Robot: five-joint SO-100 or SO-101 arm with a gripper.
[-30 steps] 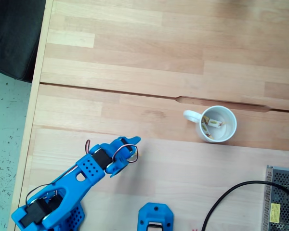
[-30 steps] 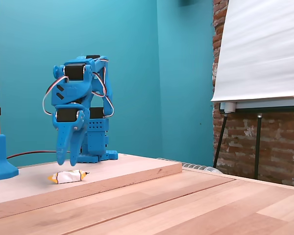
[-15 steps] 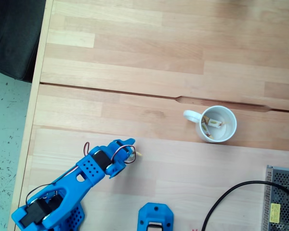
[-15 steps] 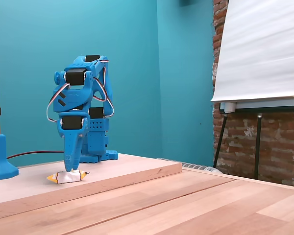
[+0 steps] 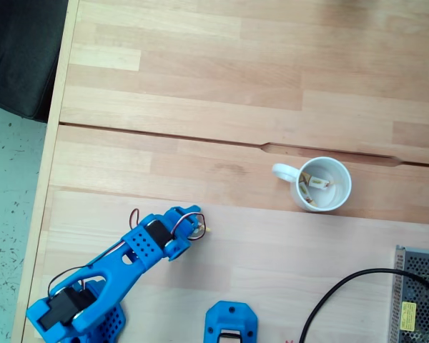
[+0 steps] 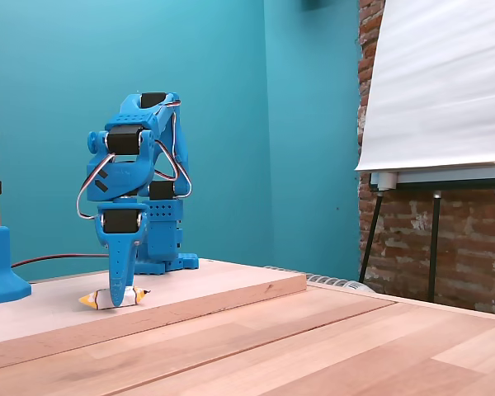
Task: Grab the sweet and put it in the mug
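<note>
Your gripper (image 6: 117, 295) points straight down at the board, tips at the sweet (image 6: 113, 298). In the low side view the narrow blue fingers cross the middle of the wrapper, with a yellow twisted end sticking out to the left and another to the right. The sweet rests on the wood. You cannot tell from either fixed view how firm any hold on it is.

From above, the gripper (image 5: 195, 227) sits at the near left part of the table (image 5: 200, 71). Only a sliver of the sweet (image 5: 204, 229) peeks out at the right of its tip.

The mug (image 5: 322, 184) stands well apart, to the right and farther away, handle pointing left. You can see more wrapped sweets (image 5: 314, 184) lying inside it.

At the near right corner a metal mesh box (image 5: 419, 293) carries a small yellow label (image 5: 408, 316); its print is too small to read. A black cable (image 5: 343, 293) curves beside it. Side view: a white easel board (image 6: 437, 82) on the right, no writing on it.
</note>
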